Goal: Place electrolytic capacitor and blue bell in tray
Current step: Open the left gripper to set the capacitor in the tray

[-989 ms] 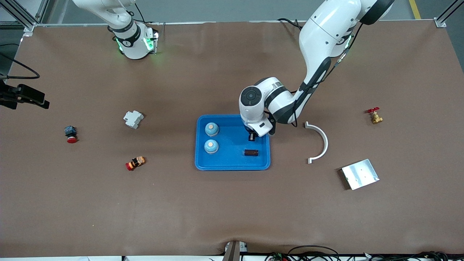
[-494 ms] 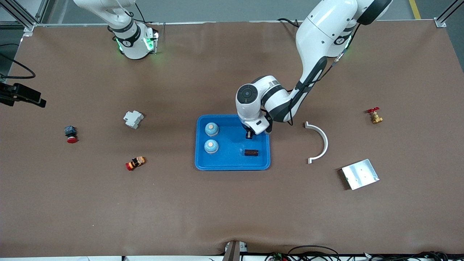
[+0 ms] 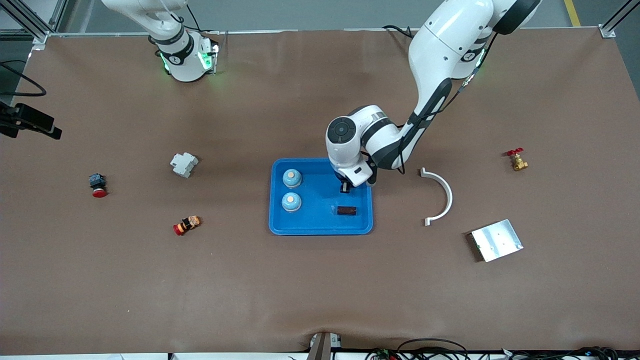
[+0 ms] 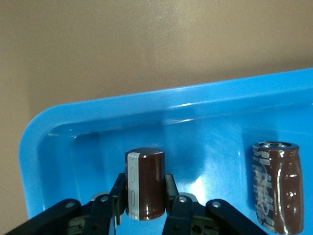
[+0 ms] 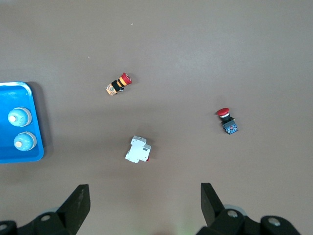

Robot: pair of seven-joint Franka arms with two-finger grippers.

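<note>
Over the blue tray [image 3: 320, 227], at its end toward the left arm, the left gripper [image 3: 345, 188] holds an electrolytic capacitor [image 4: 145, 183] on its side, its jaws clamped on the dark brown can with the grey stripe showing in the left wrist view. A second capacitor [image 3: 346, 211] already lies on its side on the tray floor, nearer the front camera than the held one, and two blue bells [image 3: 292, 178] stand toward the tray's other end, one nearer the camera than the other.

The step in hand looks like setting this capacitor down. To do it well, the gripper should lower until the can's side meets the tray floor, well inside the rim and apart from the other capacitor, then part its jaws and rise straight up so the can does not roll.

Compared with a second ago, the left gripper has hardly moved; the tray's contents have not moved.

The right gripper [image 5: 142, 205] waits high over the right arm's end of the tabletop [image 3: 320, 290], jaws apart, above a white breaker [image 5: 138, 150] and two red push buttons [image 5: 226, 120]. A curved white bracket [image 3: 440, 197], a silver plate [image 3: 496, 240] and a brass valve [image 3: 517, 160] lie toward the left arm's end.
</note>
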